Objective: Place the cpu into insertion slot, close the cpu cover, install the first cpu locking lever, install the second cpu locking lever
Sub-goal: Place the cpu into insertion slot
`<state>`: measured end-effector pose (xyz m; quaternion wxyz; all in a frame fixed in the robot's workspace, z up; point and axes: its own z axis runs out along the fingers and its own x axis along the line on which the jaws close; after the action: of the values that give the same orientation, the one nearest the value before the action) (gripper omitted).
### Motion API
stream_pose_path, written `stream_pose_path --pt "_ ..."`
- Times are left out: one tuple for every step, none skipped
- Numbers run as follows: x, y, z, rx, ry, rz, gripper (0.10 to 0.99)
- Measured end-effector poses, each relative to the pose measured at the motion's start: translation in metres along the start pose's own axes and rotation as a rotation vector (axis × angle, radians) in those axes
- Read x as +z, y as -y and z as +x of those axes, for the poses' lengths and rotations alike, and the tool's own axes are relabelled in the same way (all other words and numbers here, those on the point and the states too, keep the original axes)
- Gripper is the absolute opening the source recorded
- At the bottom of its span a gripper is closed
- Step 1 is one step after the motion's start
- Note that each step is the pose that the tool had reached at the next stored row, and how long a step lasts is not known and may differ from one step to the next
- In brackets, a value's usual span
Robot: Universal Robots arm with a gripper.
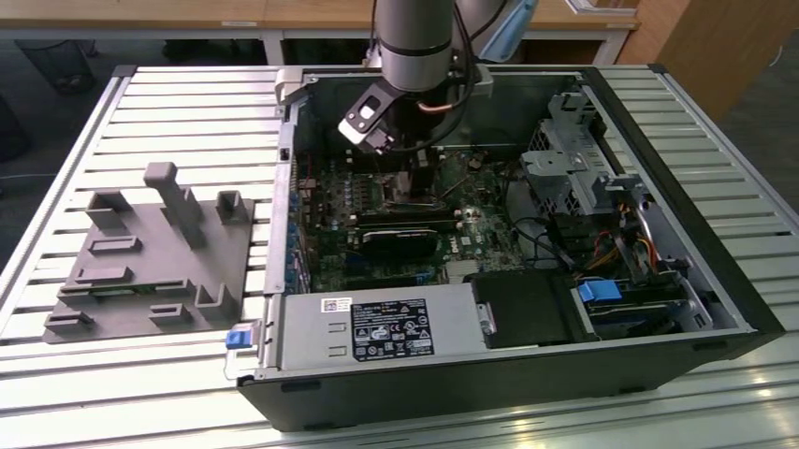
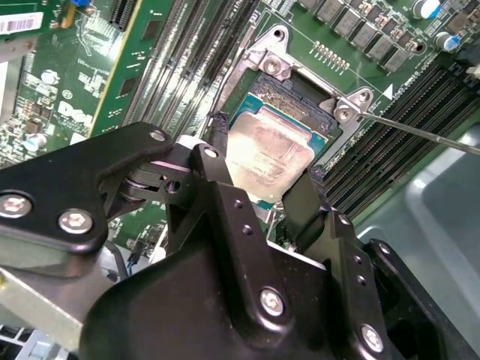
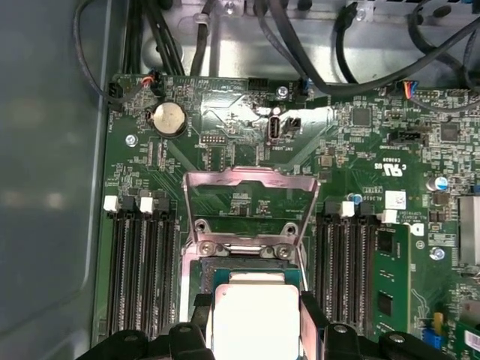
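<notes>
In both wrist views the cpu (image 2: 268, 150) (image 3: 255, 315), a flat square chip with a silvery top, lies between my black fingers (image 2: 217, 146). My gripper (image 2: 266, 171) (image 3: 255, 324) is shut on two opposite edges of it. The chip sits right over the insertion slot (image 2: 298, 91) (image 3: 247, 264); whether it is fully seated cannot be told. The cpu cover (image 3: 251, 180), a silver frame with a large window, is swung open on its hinge beyond the slot. A thin wire locking lever (image 2: 420, 131) sticks out beside the slot. In the exterior view my gripper (image 1: 410, 185) reaches down inside the open computer case.
Long black memory slots (image 3: 142, 270) (image 3: 345, 262) flank the slot on both sides. Cables (image 3: 360, 75) run along the case wall. In the case stand a power supply (image 1: 374, 327) and a drive cage (image 1: 574, 159). A grey fixture (image 1: 156, 257) lies on the slatted table.
</notes>
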<state>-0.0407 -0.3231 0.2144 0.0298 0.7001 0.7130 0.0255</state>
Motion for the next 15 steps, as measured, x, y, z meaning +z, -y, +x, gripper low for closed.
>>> stream_pose_path --pt "0.0008 0.0 0.0003 0.0 -0.0001 0.0 0.541" --pt "0.0012 0.0 0.0004 0.0 -0.0001 0.0 0.541" --pt "0.0016 0.0001 0.0004 0.0 0.0003 0.0 0.541" --pt "0.002 0.0002 0.0004 0.001 0.0009 0.0 0.541" --pt "0.0025 0.0002 0.0004 0.001 0.0015 0.0 0.541" --pt "0.0031 0.0003 0.0004 0.002 0.0016 0.0 0.541" --pt "0.0037 0.0005 0.0004 0.003 0.0017 0.0 0.541" --pt "0.0044 0.0008 0.0004 0.004 0.0018 -0.001 0.541" --pt "0.0051 0.001 0.0004 0.004 0.0019 0.0 0.541" --pt "0.006 0.0014 0.0005 0.004 0.0018 0.0 0.541" --pt "0.0071 0.0018 0.0006 0.004 0.0019 -0.001 0.541" --pt "0.0082 0.002 0.0006 0.004 0.0019 0.0 0.541" --pt "0.0094 0.0022 0.0007 0.004 0.0018 0.0 0.541" --pt "0.0105 0.0024 0.0008 0.004 0.0019 0.0 0.541" --pt "0.0114 0.0024 0.0009 0.004 0.0019 -0.001 0.541"
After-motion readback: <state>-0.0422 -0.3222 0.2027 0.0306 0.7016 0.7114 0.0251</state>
